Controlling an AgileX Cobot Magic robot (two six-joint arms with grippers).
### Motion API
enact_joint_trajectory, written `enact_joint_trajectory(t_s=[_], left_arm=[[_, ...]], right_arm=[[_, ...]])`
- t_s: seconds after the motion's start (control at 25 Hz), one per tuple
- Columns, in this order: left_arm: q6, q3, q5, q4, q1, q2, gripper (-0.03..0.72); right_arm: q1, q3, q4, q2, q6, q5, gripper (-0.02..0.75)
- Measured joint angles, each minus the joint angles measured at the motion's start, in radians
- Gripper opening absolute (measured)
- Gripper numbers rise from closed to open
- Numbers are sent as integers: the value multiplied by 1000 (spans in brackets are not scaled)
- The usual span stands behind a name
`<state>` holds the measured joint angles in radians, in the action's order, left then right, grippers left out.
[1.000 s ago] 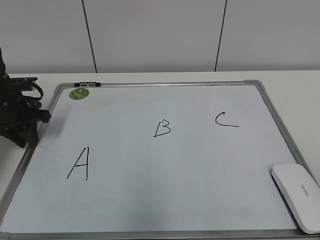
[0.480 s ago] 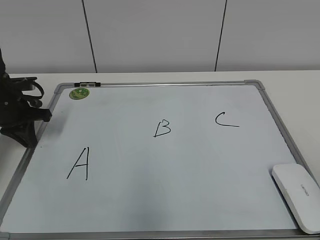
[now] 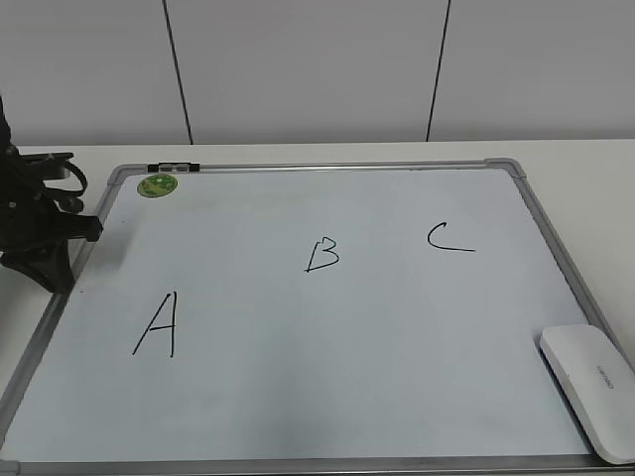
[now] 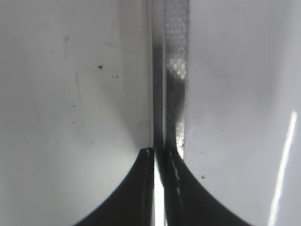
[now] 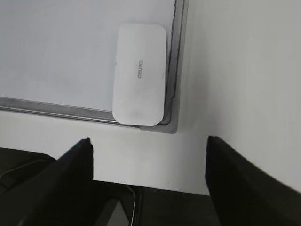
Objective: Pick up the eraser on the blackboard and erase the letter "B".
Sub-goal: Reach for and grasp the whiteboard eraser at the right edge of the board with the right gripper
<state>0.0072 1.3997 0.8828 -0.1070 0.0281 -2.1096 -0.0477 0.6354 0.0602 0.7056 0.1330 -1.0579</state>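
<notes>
on the blackboard (image 3: pixel 327 397): a, b, c (handwritten, black).

White board, black letters, one green dot

The blackboard (image 3: pixel 327 397) is white with a shiny silver-grey edge, and that edge has a tiny dotted pattern up close. The letter "B" (image 3: pixel 322 255), the A (image 3: pixel 157 324) and the C (image 3: pixel 448 238) are thin black lines. The eraser (image 3: pixel 592 390) is plain white with small grey print. The round magnet (image 3: pixel 158 184) is green. The tabletop (image 3: pixel 575 159) is white. The left pincer (image 3: pixel 45 233) is black.
</notes>
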Motion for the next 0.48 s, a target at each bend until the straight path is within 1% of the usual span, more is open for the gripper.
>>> enact_joint_trajectory(t_s=[0.12,0.32,0.48], left_arm=[[0,0,0,0,0,0,26],[0,0,2,-5,0,0,28],[0,0,2,-11,0,0,31]], right_arm=[[0,25,11,151,0,11,557],[0,68,15,359,-1,51,657],[0,103,19,495,-1,102,674]])
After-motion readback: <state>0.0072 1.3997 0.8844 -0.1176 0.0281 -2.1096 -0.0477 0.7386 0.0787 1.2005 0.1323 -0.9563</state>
